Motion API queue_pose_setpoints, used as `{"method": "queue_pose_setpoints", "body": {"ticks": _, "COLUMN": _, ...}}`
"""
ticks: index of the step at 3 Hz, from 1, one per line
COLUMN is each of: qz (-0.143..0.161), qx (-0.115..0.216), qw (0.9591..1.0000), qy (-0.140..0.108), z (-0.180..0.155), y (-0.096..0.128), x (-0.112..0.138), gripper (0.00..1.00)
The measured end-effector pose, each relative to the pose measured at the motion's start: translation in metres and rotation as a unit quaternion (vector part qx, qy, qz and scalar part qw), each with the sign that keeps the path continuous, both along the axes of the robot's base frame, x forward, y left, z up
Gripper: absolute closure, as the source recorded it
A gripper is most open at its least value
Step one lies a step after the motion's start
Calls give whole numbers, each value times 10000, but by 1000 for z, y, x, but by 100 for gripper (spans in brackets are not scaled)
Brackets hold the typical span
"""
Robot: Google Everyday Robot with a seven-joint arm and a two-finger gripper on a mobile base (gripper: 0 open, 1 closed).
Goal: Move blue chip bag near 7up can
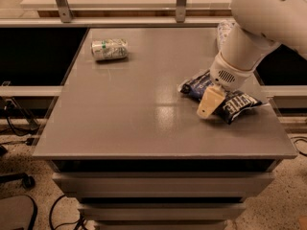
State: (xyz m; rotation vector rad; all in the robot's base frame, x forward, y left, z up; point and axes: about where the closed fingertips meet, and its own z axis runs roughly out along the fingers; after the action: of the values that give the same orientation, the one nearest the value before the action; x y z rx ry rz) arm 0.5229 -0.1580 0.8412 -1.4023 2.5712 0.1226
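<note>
The blue chip bag (237, 103), dark navy foil with white lettering, lies flat at the right side of the grey table (144, 123). The 7up can (110, 49), silver-white with green markings, lies on its side at the far left of the table. My gripper (209, 103) hangs from the white arm and sits over the middle of the bag, its cream fingers (208, 105) pointing down toward the front left. The arm hides part of the bag.
A whitish clear plastic bottle (223, 32) lies at the far right of the table, mostly behind the arm. A rail with metal posts (60, 3) runs behind the table. Cables lie on the floor at the left.
</note>
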Motion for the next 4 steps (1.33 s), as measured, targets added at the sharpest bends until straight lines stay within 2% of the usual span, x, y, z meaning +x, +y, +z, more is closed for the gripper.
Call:
{"method": "queue_pose_setpoints", "body": {"ticks": 2, "qz": 3, "qx": 43, "qw": 10000, "qy": 6, "z": 0, "y": 1, "x": 2, "gripper": 87}}
{"method": "queue_pose_setpoints", "body": {"ticks": 3, "qz": 3, "qx": 44, "qw": 10000, "qy": 5, "z": 2, "y": 1, "x": 2, "gripper": 100}}
{"method": "queue_pose_setpoints", "body": {"ticks": 4, "qz": 3, "qx": 45, "qw": 10000, "qy": 3, "z": 3, "y": 1, "x": 2, "gripper": 100}}
